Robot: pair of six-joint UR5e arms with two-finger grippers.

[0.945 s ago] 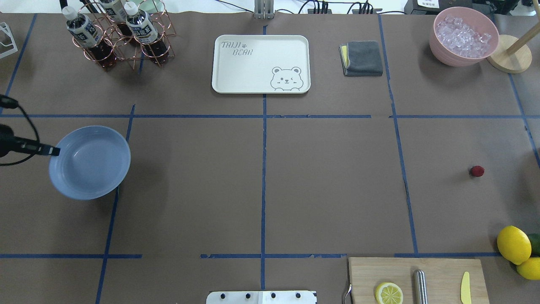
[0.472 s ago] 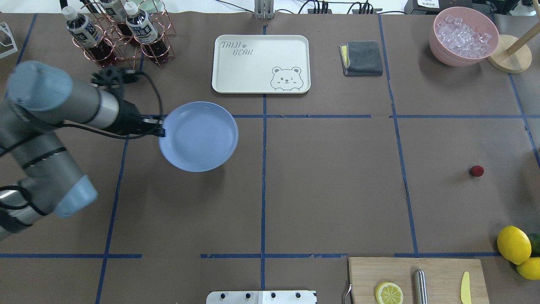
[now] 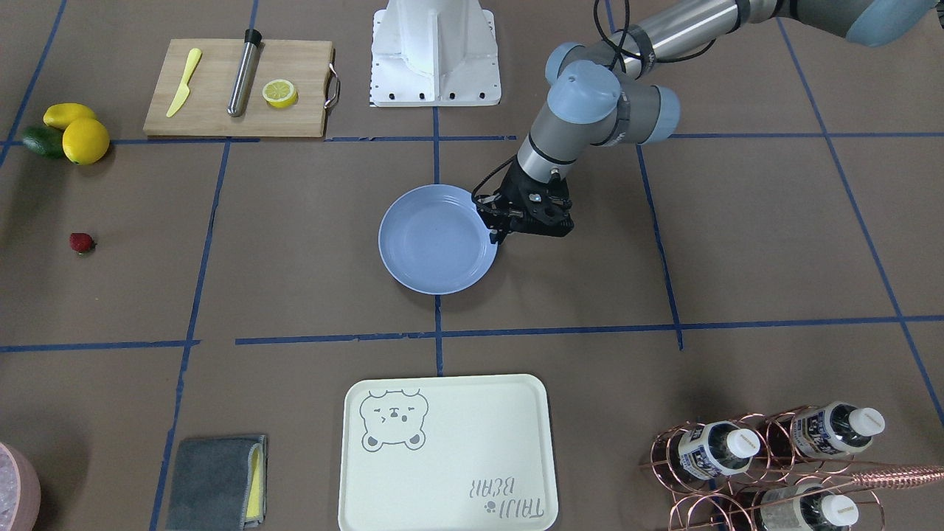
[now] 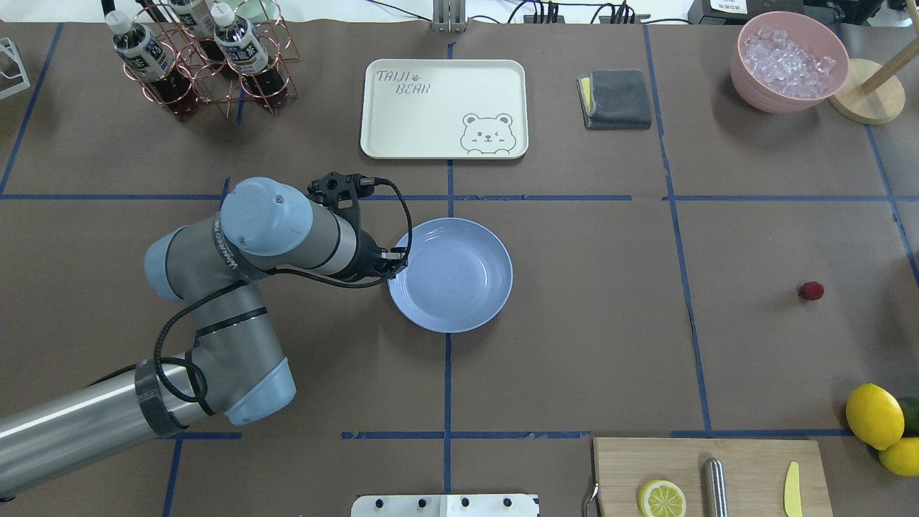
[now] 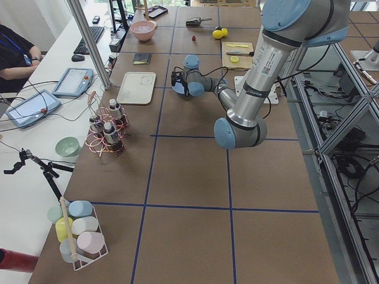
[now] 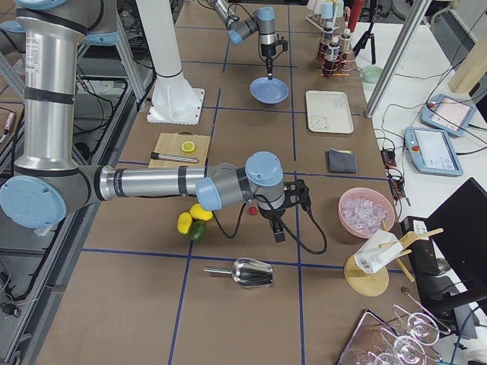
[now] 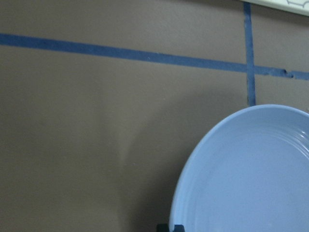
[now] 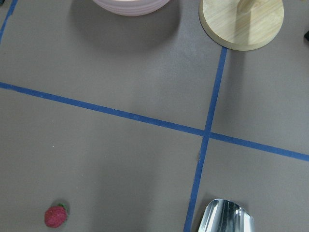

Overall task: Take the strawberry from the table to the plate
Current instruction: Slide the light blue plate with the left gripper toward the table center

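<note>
The strawberry [image 4: 812, 291] lies alone on the brown table [image 4: 574, 337] at the right side, also seen as strawberry [image 3: 81, 243] and strawberry [image 8: 55, 216]. The light-blue plate [image 4: 450, 275] is at the table's centre, empty. My left gripper [image 4: 391, 262] is shut on its left rim; the front view shows the gripper [image 3: 495, 228] at the plate [image 3: 437, 240] edge. The left wrist view shows the plate [image 7: 251, 174] from the held rim. My right gripper [image 6: 279, 232] hangs near the strawberry [image 6: 251, 211], in the right side view only; I cannot tell its state.
A cream bear tray [image 4: 444, 108] sits behind the plate, a bottle rack [image 4: 201, 57] at back left, a grey cloth [image 4: 615, 99] and pink ice bowl [image 4: 790, 61] at back right. Lemons [image 4: 874, 415] and a cutting board [image 4: 711, 477] lie front right. A metal scoop [image 8: 227, 217] lies near the strawberry.
My left arm has carried the plate rightward from the table's far left to its centre. The strawberry has not moved.
</note>
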